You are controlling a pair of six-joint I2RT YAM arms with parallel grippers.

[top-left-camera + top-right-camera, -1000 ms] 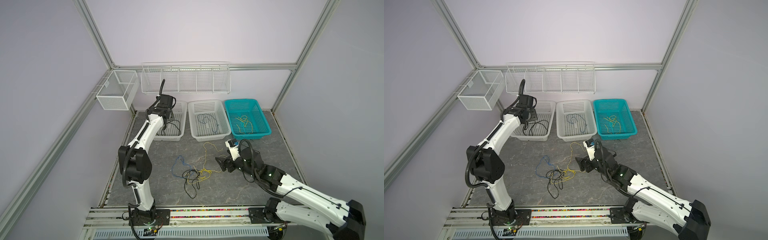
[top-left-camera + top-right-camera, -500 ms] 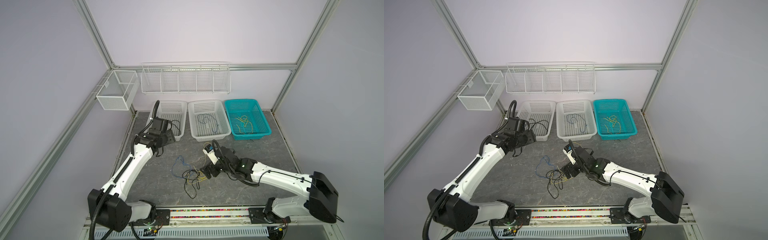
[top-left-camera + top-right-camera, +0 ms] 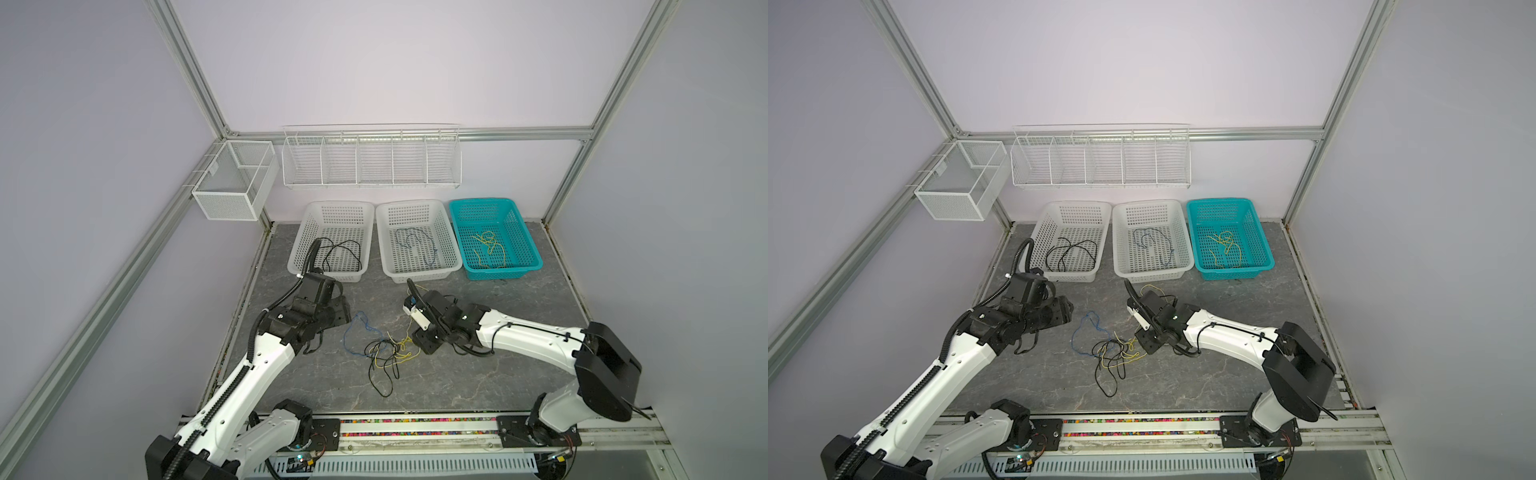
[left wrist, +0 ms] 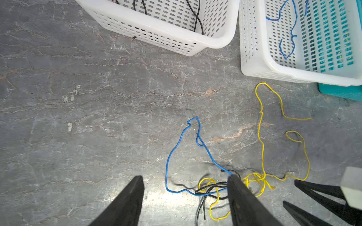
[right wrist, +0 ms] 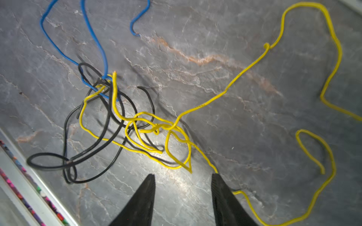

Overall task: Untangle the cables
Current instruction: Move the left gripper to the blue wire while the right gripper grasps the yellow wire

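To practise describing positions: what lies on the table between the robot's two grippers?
The tangled cables, blue, black and yellow, lie between the left gripper and right gripper; both top views show it.

Both arms stretch low toward the middle from opposite sides, wrists tipped downward. The left gripper (image 4: 186, 177) has its jaws spread wide. The right gripper (image 5: 183, 175) has its jaws parted less widely.
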